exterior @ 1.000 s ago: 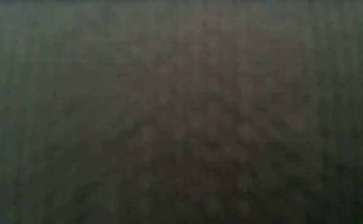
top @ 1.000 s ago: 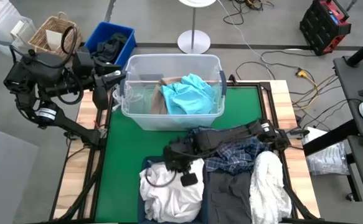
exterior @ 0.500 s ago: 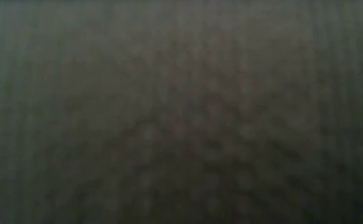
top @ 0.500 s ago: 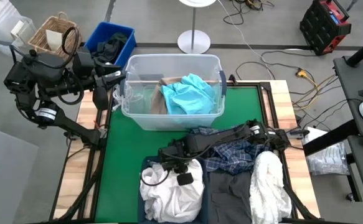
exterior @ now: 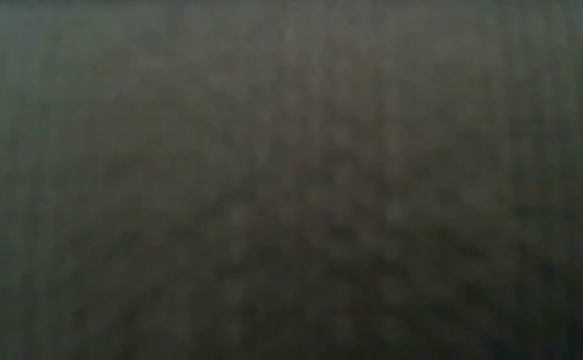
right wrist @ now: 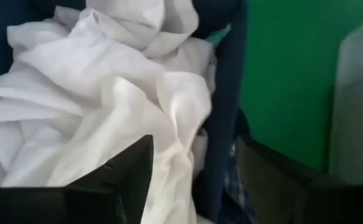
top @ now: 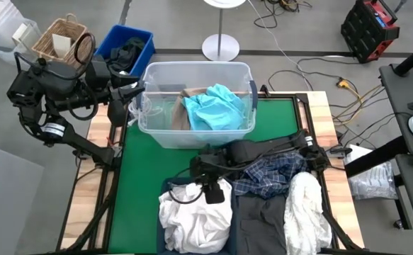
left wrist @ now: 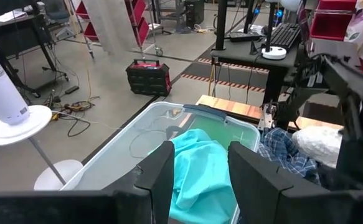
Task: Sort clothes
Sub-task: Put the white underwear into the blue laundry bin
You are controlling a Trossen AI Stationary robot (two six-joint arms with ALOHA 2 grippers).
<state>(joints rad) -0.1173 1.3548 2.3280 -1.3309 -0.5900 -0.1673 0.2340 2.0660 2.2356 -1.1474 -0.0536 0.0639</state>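
A white garment (top: 192,219) lies heaped in the navy fabric bin (top: 166,188) at the table's near edge. My right gripper (top: 207,190) hovers open just over the heap's far side, and a white fold (right wrist: 181,118) rises between its fingers. A plaid shirt (top: 271,174), a dark grey garment (top: 259,221) and a second white garment (top: 305,207) lie to the bin's right. A teal garment (top: 213,106) and a beige one (top: 180,108) rest in the clear tub (top: 192,71). My left gripper (top: 131,91) waits open at the tub's left wall. My right gripper comes at the white garment slanting down from the table's far right. The white fold (right wrist: 169,168) lies in the gap between its open fingers (right wrist: 128,180). I cannot tell whether they touch it. The garment rests in the bin.
A blue bin (top: 125,44) of dark clothes and a wicker basket (top: 59,39) stand off the table's far left corner. Bare green mat (top: 139,170) shows between the tub and the navy bin. Something dark fills the low view.
My right gripper has drawn back a little toward the table's far edge above the navy bin. The white garment's top, which reached up to the gripper before, has sunk and spread in the bin.
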